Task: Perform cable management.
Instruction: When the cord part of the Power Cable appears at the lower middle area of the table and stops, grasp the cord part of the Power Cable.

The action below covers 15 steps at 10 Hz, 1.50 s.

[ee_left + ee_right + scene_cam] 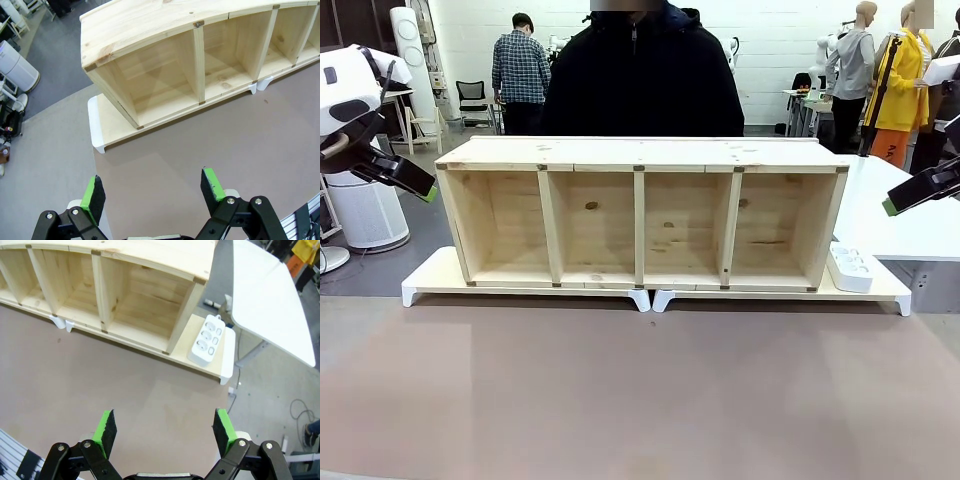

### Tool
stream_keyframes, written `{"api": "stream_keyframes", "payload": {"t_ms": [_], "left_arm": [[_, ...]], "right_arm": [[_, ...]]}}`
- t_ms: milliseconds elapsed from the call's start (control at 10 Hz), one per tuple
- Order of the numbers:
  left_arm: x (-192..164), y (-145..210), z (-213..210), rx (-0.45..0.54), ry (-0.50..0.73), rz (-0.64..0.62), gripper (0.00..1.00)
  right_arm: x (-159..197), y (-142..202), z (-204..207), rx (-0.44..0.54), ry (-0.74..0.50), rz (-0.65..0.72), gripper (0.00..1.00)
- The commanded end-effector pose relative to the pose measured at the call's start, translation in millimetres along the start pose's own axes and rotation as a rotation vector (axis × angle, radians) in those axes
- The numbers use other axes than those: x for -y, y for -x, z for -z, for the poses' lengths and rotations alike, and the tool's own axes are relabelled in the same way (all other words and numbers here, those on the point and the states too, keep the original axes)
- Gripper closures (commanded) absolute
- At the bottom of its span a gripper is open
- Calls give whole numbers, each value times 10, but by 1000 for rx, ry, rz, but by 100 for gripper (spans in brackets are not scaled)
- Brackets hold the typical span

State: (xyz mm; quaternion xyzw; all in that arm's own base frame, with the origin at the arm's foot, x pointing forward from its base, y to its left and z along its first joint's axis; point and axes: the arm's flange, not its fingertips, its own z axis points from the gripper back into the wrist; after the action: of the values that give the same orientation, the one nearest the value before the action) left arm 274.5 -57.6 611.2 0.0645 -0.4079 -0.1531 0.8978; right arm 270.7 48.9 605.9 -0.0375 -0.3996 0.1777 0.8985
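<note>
**Both claws wide and waiting at a bare shelf**

The left claw (405, 178) hangs at the left edge of the front view and the right claw (920, 188) at the right edge. Both are high off the worktop (640, 400) and well apart from everything on it. In each wrist view the green pads (93, 194) are spread far apart with nothing between them, so both claws are released and empty. This looks like a ready stance that keeps the middle of the frame free.

The wooden shelf (640, 152) sits across the centre on two low white-footed boards (430, 275). Its four open compartments face the robot, probably so a cord can be led through or behind them. A white power strip (851, 268) lies on the right-hand board just beside the shelf's right end, a likely place for a plug.

A person (640, 80) stands close behind the shelf in the upper middle. I cannot tell where the cable lies, and I judge the work has not yet begun.
</note>
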Motion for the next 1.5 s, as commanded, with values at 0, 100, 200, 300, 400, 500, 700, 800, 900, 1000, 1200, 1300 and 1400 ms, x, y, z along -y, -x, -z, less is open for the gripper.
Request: {"api": "stream_keyframes", "payload": {"t_ms": [0,100,200,300,400,500,700,800,900,1000,1200,1300,1400], "left_arm": [[-3,-21,18,12,-4,0,0],[-3,-21,18,12,-4,0,0],[-3,-21,18,12,-4,0,0],[-3,-21,18,12,-4,0,0],[-3,-21,18,12,-4,0,0],[-3,-21,18,12,-4,0,0],[-3,-21,18,12,-4,0,0],[-3,-21,18,12,-4,0,0],[-3,-21,18,12,-4,0,0],[-3,-21,18,12,-4,0,0],[-3,-21,18,12,-4,0,0],[-3,-21,18,12,-4,0,0],[-3,-21,18,12,-4,0,0]], "right_arm": [[5,-3,27,-3,0,1,0],[5,-3,27,-3,0,1,0],[5,-3,27,-3,0,1,0],[5,-3,27,-3,0,1,0],[5,-3,27,-3,0,1,0],[5,-3,27,-3,0,1,0],[5,-3,27,-3,0,1,0],[5,-3,27,-3,0,1,0],[5,-3,27,-3,0,1,0],[5,-3,27,-3,0,1,0],[5,-3,27,-3,0,1,0],[5,-3,27,-3,0,1,0],[5,-3,27,-3,0,1,0]]}}
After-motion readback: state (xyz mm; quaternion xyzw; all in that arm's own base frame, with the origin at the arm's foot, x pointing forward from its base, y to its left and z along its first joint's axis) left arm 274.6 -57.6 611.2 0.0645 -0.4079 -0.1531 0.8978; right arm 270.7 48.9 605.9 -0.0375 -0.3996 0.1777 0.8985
